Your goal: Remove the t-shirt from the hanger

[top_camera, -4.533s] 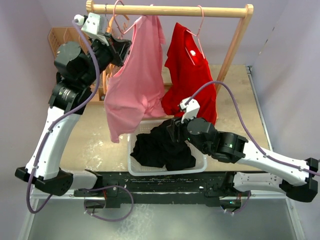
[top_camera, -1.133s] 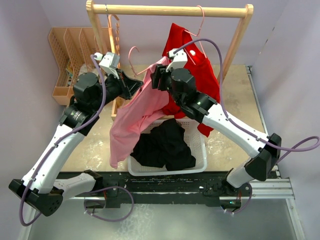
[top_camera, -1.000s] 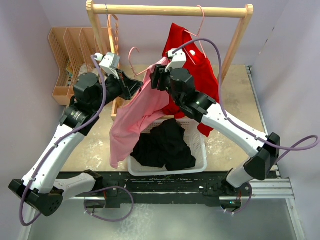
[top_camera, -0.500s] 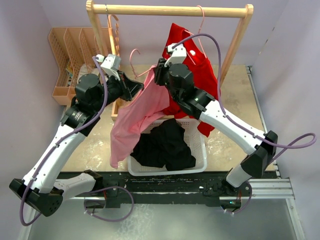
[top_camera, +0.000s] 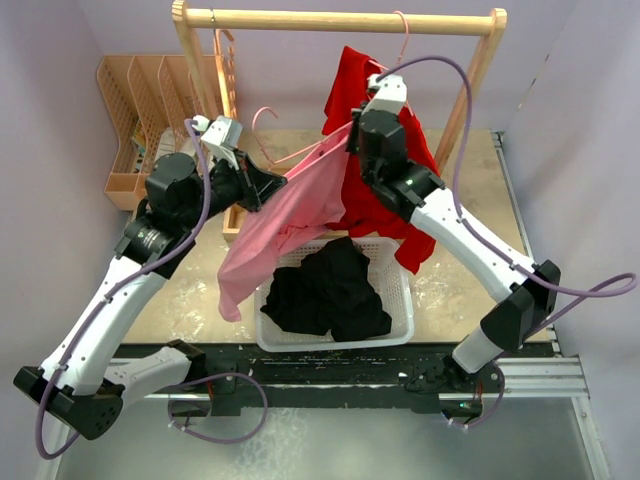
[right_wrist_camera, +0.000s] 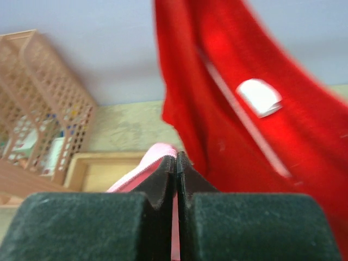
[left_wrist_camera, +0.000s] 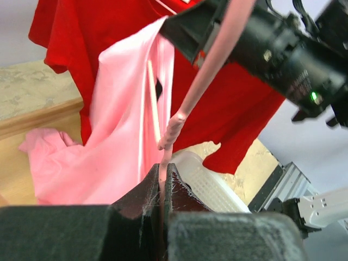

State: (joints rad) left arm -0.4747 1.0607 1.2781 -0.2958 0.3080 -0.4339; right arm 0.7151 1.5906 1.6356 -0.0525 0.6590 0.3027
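Note:
The pink t-shirt (top_camera: 290,215) is stretched between my two grippers above the basket, its lower part hanging down at the left. My left gripper (top_camera: 272,184) is shut on the pink hanger (top_camera: 288,156), which is off the rail; in the left wrist view the hanger's rod (left_wrist_camera: 187,103) runs out from between the closed jaws of the left gripper (left_wrist_camera: 163,169). My right gripper (top_camera: 351,134) is shut on the shirt's upper edge; in the right wrist view the pink hem (right_wrist_camera: 142,169) sits pinched in the right gripper (right_wrist_camera: 176,161).
A red t-shirt (top_camera: 385,185) hangs on its own hanger from the wooden rail (top_camera: 340,18), right behind my right gripper. Below is a white basket (top_camera: 402,300) holding black clothes. A wooden lattice organizer (top_camera: 135,90) stands at the back left.
My right gripper has shut on the pink t-shirt's edge and moved up and to the right, pulling the fabric taut. The left gripper kept its hold on the hanger.

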